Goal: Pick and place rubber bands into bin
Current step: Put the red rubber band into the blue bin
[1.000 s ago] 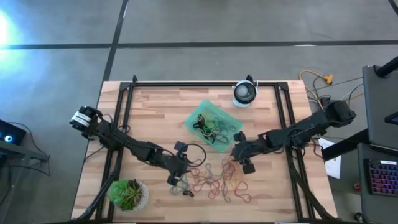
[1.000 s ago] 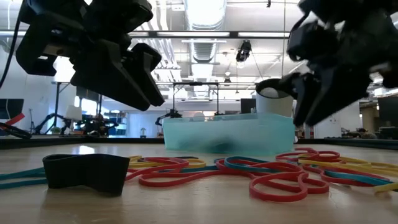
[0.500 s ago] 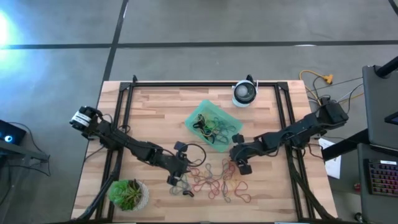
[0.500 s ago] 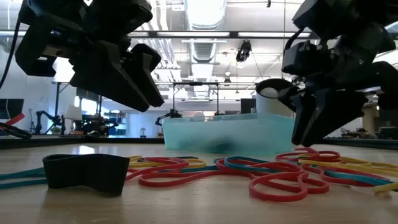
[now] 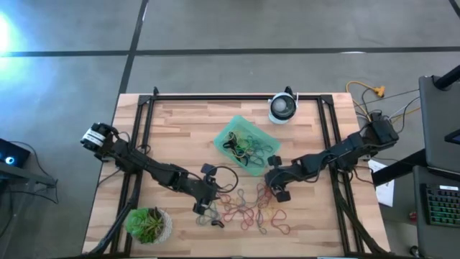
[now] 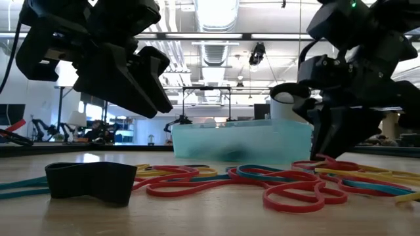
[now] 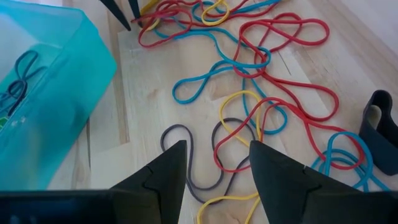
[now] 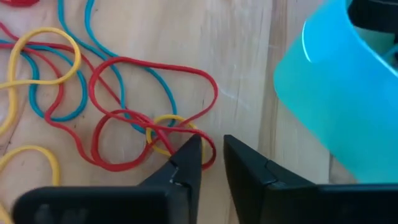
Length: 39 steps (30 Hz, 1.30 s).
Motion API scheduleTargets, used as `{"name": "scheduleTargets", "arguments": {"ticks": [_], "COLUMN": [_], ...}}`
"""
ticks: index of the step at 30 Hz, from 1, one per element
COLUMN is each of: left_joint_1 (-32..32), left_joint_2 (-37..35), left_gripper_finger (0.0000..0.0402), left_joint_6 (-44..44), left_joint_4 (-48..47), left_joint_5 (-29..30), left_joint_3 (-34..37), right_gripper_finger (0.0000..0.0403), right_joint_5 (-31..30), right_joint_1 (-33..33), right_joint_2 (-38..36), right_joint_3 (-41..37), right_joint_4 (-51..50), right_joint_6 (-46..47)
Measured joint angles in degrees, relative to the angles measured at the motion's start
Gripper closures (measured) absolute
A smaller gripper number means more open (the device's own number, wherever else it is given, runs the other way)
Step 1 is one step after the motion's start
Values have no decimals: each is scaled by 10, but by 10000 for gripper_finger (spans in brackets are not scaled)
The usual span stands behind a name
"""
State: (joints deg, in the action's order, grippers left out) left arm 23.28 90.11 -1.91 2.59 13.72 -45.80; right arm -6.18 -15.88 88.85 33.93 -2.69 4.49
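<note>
Dark right claw [image 8: 208, 155] low, pinching red band [image 8: 152, 134]

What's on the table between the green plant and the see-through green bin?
In the high view, the left gripper and its arm sit between the plant and the bin, the gripper over loose rubber bands.

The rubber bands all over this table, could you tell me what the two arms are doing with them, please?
The arms are clearing loose rubber bands from the wooden table into the mint-green bin, which already holds several. The right gripper is down at the pile beside the bin, its fingers narrowed around a red and a yellow band, not yet lifted. The left gripper hangs open above the bands at the pile's other side.
</note>
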Motion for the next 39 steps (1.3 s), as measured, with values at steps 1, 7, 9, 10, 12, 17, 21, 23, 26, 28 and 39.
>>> {"name": "scheduleTargets", "arguments": {"ticks": [1,7,9,10,12,17,21,23,26,28,39], "left_joint_1": [0,0,0,0,0,0,0,0,0,0,0], "left_joint_2": [0,0,0,0,0,0,0,0,0,0,0], "left_gripper_finger": [242,242,242,242,242,242,242,242,242,242,242], "left_joint_6": [0,0,0,0,0,0,0,0,0,0,-2], "left_joint_4": [0,0,0,0,0,0,1,0,0,1,5], "left_joint_5": [0,0,0,0,0,0,0,0,0,0,0], "left_joint_3": [0,0,0,0,0,0,0,0,0,-1,0], "right_gripper_finger": [363,393,394,394,394,394,394,394,394,394,394], "right_joint_5": [0,0,0,0,0,3,2,2,-9,-50,-209], "right_joint_1": [0,-1,-1,-1,-3,-13,-24,-29,-30,-30,-1], "right_joint_2": [-1,-9,-17,-22,-32,-74,-119,-145,-183,-206,-266], "right_joint_3": [0,2,2,2,2,2,2,2,2,2,2], "right_joint_4": [0,-1,-1,0,-1,-1,-2,-2,4,9,100], "right_joint_6": [-5,-19,-19,-19,-20,-33,-53,-72,-110,-133,-280]}}
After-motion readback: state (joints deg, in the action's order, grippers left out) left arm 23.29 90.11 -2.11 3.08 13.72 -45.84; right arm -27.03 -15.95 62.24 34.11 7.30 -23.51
